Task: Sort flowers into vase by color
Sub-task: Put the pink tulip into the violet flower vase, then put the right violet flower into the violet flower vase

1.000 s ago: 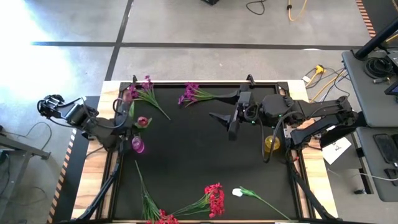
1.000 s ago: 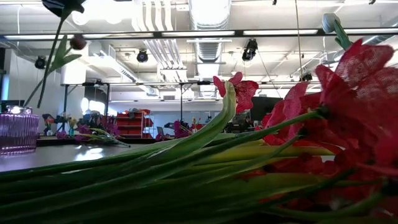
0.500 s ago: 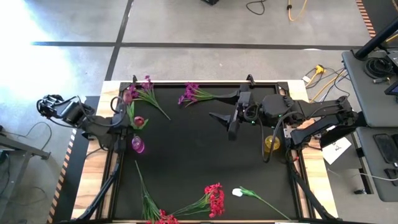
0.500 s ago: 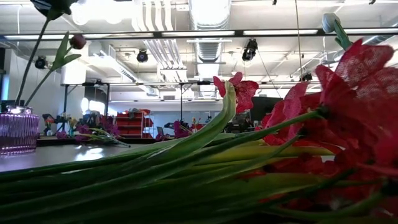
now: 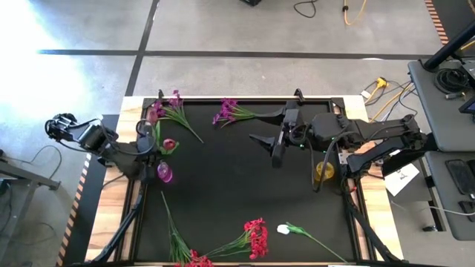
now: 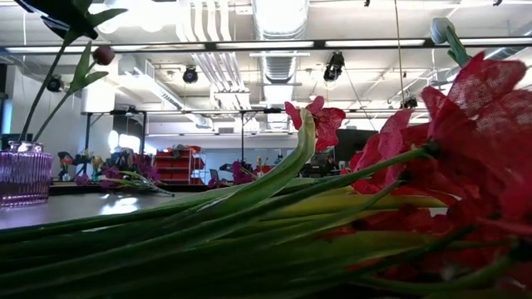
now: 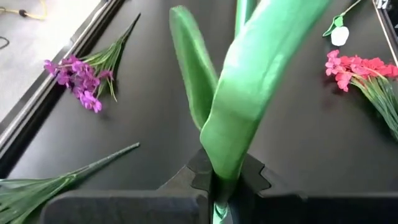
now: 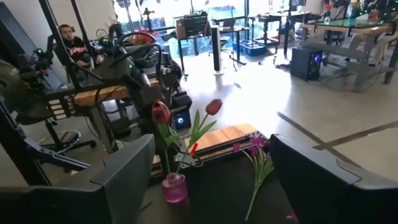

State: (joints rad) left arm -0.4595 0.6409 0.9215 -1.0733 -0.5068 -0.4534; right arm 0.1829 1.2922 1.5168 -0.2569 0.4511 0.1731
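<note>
My left gripper [image 5: 146,142] is at the table's left side, shut on the green stem of a red-pink tulip flower whose bud [image 8: 214,107] stands high. The stem's lower end [image 6: 25,133] reaches down to the mouth of the purple vase [image 5: 165,173]. I cannot tell whether it is inside. Another tulip [image 8: 160,112] stands with its stem in that vase. My right gripper [image 5: 269,144] hangs open and level above mid-table, holding nothing. My left gripper pinches the tulip's stem [image 7: 217,210] between its two fingers, just under the broad leaves [image 7: 249,93]. The fingers come from the table's left, slanting down, and lie across the stem. The flower is clear of the table and steeply tilted, bud above the fingers and lower end below.
Purple flower bunches [image 5: 172,107] [image 5: 226,113] lie along the far edge. Red bunches [image 5: 256,237] [image 5: 194,259] and a white tulip [image 5: 283,229] lie at the near edge. A yellow vase [image 5: 324,172] stands at the right, under the right arm.
My left gripper has rolled a little while staying shut on the stem. The stem's lower end has swung toward the table's left, to the purple vase's mouth. The tulip standing in the vase has kept still.
</note>
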